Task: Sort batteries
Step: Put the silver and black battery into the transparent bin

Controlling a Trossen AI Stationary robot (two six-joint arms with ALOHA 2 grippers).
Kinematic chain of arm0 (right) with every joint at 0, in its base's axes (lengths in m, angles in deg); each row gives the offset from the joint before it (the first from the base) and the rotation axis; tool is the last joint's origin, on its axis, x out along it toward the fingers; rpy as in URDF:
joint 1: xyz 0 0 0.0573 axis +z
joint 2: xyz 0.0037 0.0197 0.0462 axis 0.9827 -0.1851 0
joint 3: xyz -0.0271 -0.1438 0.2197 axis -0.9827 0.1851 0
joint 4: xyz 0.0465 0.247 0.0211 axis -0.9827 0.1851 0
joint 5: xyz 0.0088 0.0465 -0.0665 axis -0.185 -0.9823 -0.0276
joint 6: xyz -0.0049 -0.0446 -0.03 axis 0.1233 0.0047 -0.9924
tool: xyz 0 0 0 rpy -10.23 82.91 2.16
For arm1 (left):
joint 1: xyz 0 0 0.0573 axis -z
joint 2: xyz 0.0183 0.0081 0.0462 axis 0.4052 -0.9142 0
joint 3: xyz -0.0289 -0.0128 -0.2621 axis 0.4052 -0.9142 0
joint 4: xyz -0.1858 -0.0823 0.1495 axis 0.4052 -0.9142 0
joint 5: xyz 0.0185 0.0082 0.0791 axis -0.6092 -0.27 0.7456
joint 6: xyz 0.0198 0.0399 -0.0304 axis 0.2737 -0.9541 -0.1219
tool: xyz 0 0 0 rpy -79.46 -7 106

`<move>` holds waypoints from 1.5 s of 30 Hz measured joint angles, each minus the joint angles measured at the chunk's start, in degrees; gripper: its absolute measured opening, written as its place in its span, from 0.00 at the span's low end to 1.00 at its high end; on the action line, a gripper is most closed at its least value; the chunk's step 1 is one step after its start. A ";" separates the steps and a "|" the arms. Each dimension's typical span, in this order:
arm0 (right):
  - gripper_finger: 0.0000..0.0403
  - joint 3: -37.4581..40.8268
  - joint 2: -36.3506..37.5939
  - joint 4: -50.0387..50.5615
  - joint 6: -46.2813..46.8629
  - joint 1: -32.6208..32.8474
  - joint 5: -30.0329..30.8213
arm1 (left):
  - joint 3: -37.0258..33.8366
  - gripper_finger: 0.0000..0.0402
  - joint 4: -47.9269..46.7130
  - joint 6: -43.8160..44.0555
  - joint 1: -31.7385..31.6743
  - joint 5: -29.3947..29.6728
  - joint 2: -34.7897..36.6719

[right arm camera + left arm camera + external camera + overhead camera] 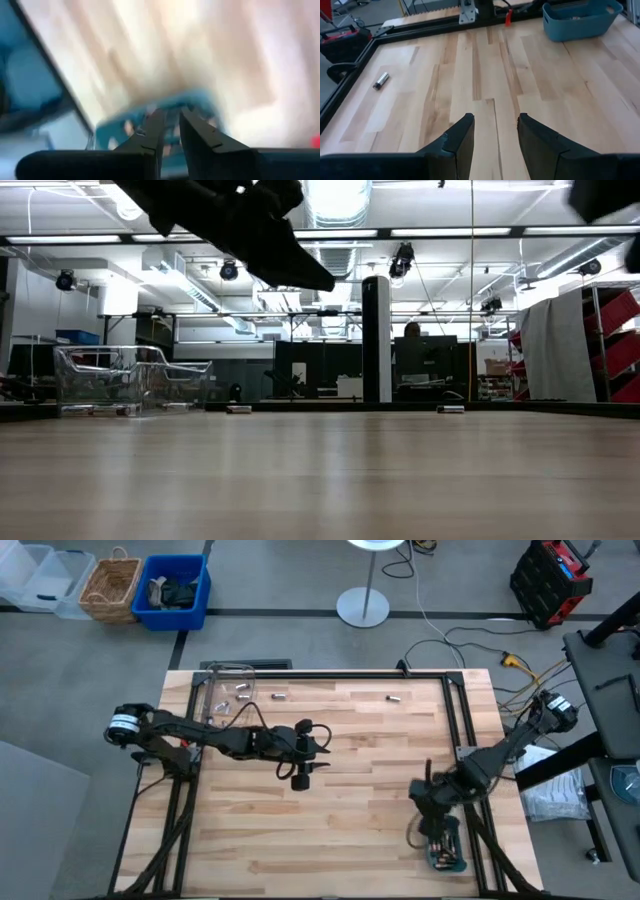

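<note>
Batteries lie scattered along the far edge of the table [330,830]: one loose cell [279,696] just beside the clear plastic box [222,690] at the far left corner, another [394,697] farther along that same edge toward the right, and a few more [241,689] resting inside the box itself. From the left wrist camera a single silvery battery [380,80] shows lying on the wood near the table's dark metal frame.

Out over the middle of the table hangs the left claw [300,777], its two dark fingers [457,145] parted with a plain gap of bare wood between them, gripping nothing.

Down at the near right corner, the right claw [438,830] is poised right above the teal tray [445,858], which sits against the table's near edge. Its fingers [200,135] stand slightly apart with nothing visible between them; that view is too blurred to make out the tray's contents.
</note>
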State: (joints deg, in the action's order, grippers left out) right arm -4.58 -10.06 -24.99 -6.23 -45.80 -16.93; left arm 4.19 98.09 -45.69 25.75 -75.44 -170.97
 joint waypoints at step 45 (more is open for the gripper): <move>0.13 -28.32 -24.41 6.74 -68.26 -67.26 8.68 | -8.36 0.33 -21.56 3.70 3.45 9.66 38.46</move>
State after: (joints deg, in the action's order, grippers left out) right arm -32.90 -34.47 -18.24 -74.49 -113.06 -8.25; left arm -4.17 76.54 -41.99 29.20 -65.77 -132.50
